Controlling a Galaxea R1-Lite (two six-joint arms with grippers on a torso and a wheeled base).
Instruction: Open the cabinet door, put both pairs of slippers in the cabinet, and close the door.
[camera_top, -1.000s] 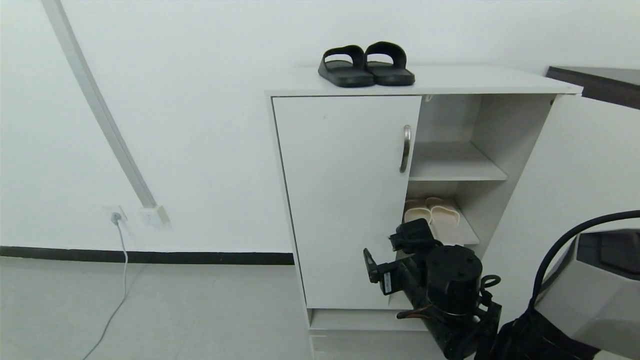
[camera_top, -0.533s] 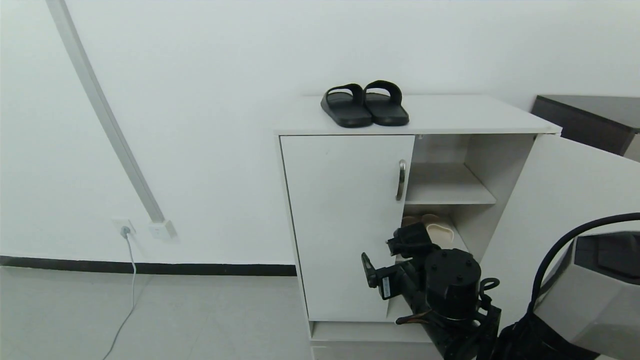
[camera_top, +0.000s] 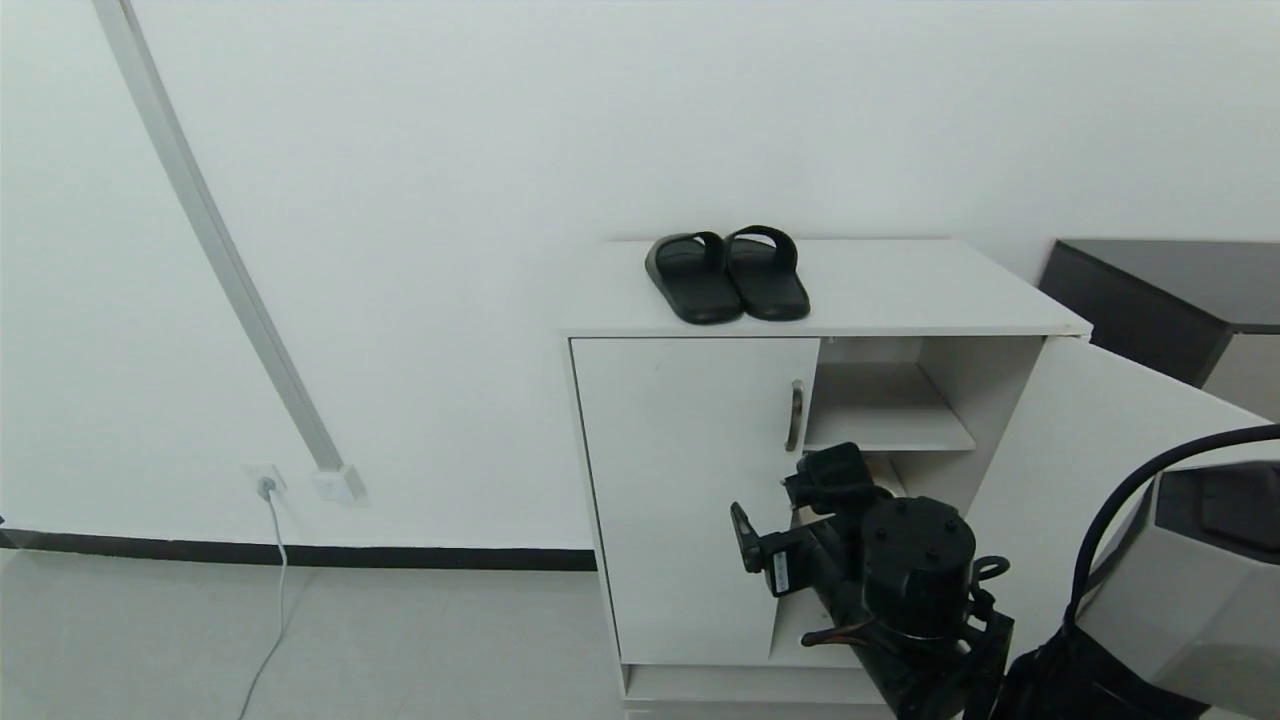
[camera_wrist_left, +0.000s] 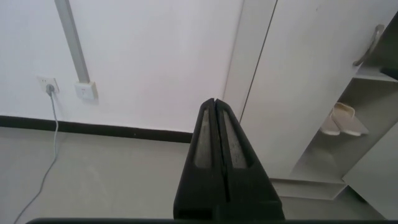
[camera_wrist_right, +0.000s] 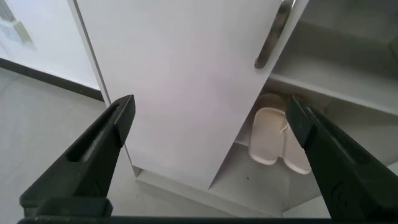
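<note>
A pair of black slippers lies side by side on top of the white cabinet. The cabinet's left door, with a metal handle, is closed, and its right door stands swung open. A pair of beige slippers rests on the lower shelf inside. My right gripper is open and holds nothing, hanging in front of the open compartment near the handle. Further back from the cabinet front, my left gripper is shut with nothing in it.
The upper shelf is bare. A dark table stands to the cabinet's right. On the left a slanted wall conduit leads to a socket with a plugged cable trailing over the grey floor.
The whole head view has shifted, so the cabinet sits lower in the picture: the camera moved. The black slippers lie where they were. The beige slippers are now hidden behind my right arm.
</note>
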